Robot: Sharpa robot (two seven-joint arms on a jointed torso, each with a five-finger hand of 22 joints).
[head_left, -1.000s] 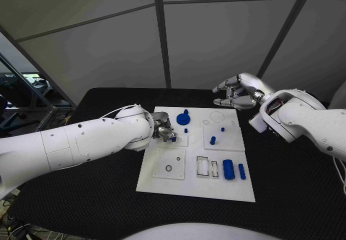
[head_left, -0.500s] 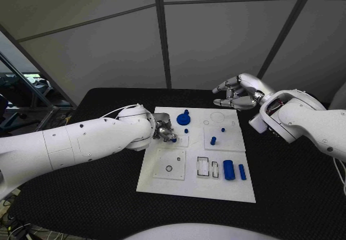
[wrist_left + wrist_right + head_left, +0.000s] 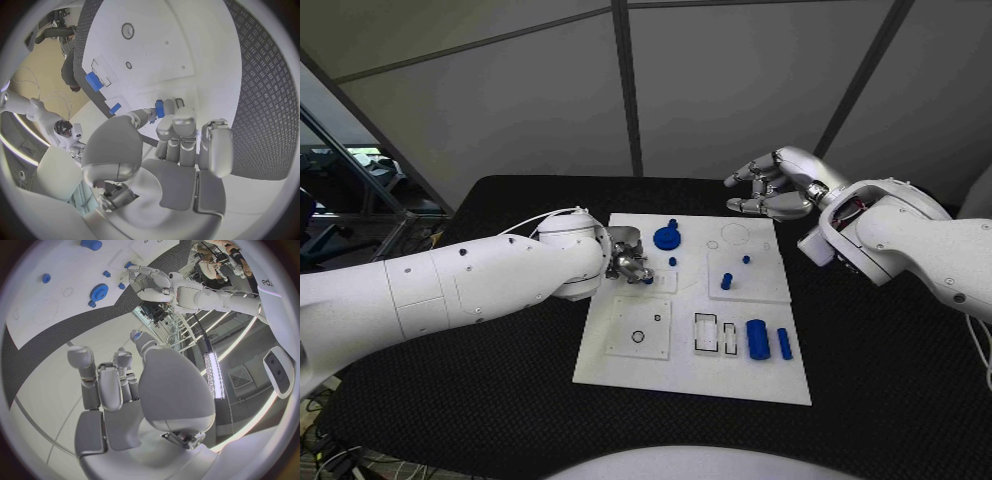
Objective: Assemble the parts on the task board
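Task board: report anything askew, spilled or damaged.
Nothing stands out. The task board lies flat on the table, its blue parts rest tidily on it, and the left hand holds a small blue part over it.

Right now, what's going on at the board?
The left hand is held above the task board, pinching a small blue part at its fingertips over the board's left side. The right hand hovers past the board's far edge, fingers curled, holding nothing. A blue gear, several pegs and a large blue cylinder sit untouched on the board.
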